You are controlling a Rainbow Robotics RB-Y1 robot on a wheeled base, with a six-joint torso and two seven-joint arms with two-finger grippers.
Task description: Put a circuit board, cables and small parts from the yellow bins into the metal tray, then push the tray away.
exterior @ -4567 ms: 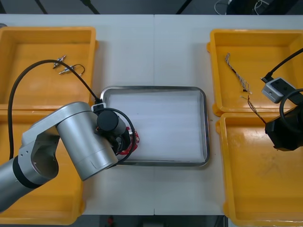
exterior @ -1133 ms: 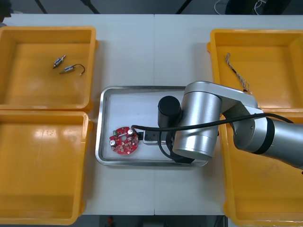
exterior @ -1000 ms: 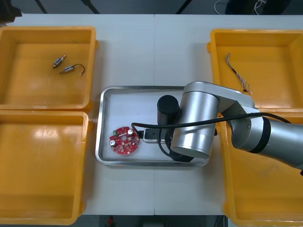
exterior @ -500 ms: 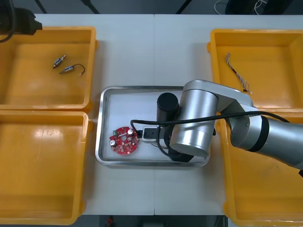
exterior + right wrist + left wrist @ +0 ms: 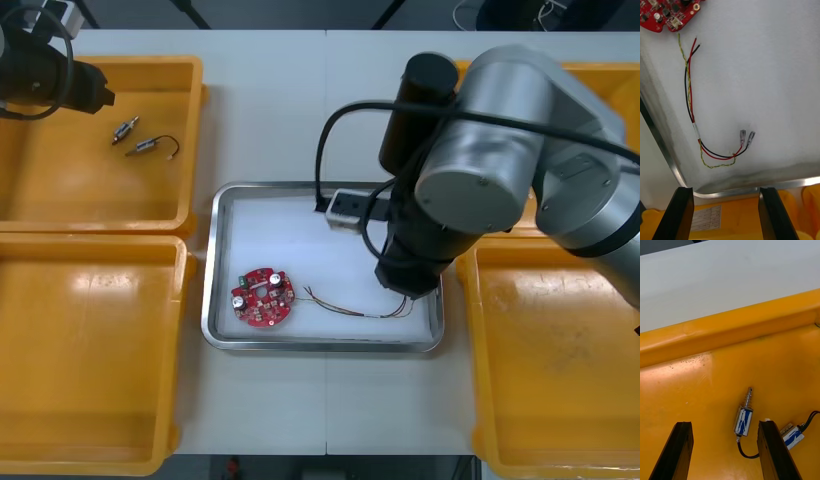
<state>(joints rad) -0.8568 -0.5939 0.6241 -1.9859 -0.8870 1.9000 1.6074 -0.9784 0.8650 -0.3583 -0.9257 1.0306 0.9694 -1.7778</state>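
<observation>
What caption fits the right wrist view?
Open right gripper over red and yellow cable in metal tray, beside circuit board.

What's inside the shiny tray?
A round red circuit board and a red, yellow and black cable lie in the metal tray. The right arm above hides its far right part.

Your right arm (image 5: pixel 500 130) was bent over the middle of the bench (image 5: pixel 300 100), wrist turned downward, jaws set wide apart and gripping nothing. Your left arm (image 5: pixel 45 75) was at the far left corner, jaws likewise apart and empty.
</observation>
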